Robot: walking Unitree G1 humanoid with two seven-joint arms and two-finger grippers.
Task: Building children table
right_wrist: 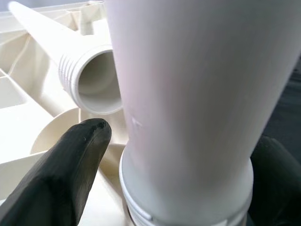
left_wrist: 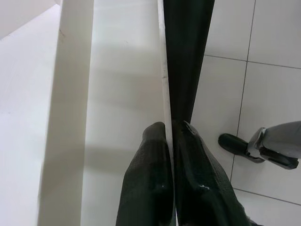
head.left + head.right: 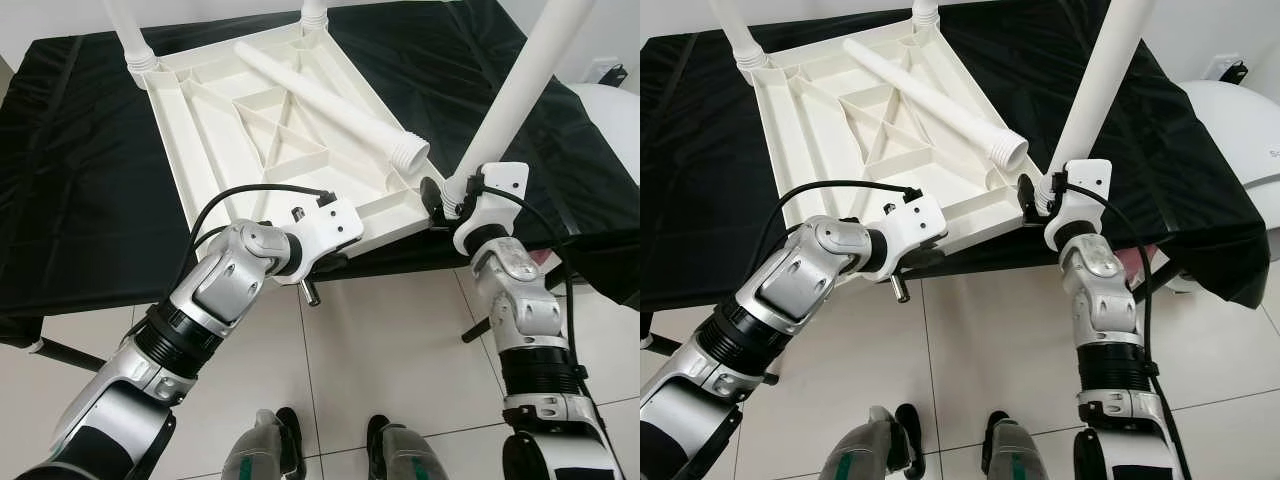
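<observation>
White plastic tabletop [image 3: 260,140], upside down on black cloth [image 3: 80,170], centre of the left eye view; loose leg [image 3: 320,95] lying across its ribs. Right gripper [image 3: 447,200], centre right, jaws open around upright leg [image 3: 520,90] near its base.

Left wrist view: left gripper [image 2: 173,136], fingers pinching the tabletop's edge.

Right wrist view: one finger [image 1: 70,169] beside the upright leg.

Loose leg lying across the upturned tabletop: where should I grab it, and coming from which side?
Judging by its pose, take the loose leg on its smooth mid-shaft, from above, fingers straddling it crosswise. It lies flat across the ribs of the tabletop, so the sides are open there. Its threaded end should stay free, and sits close to the right gripper.
</observation>
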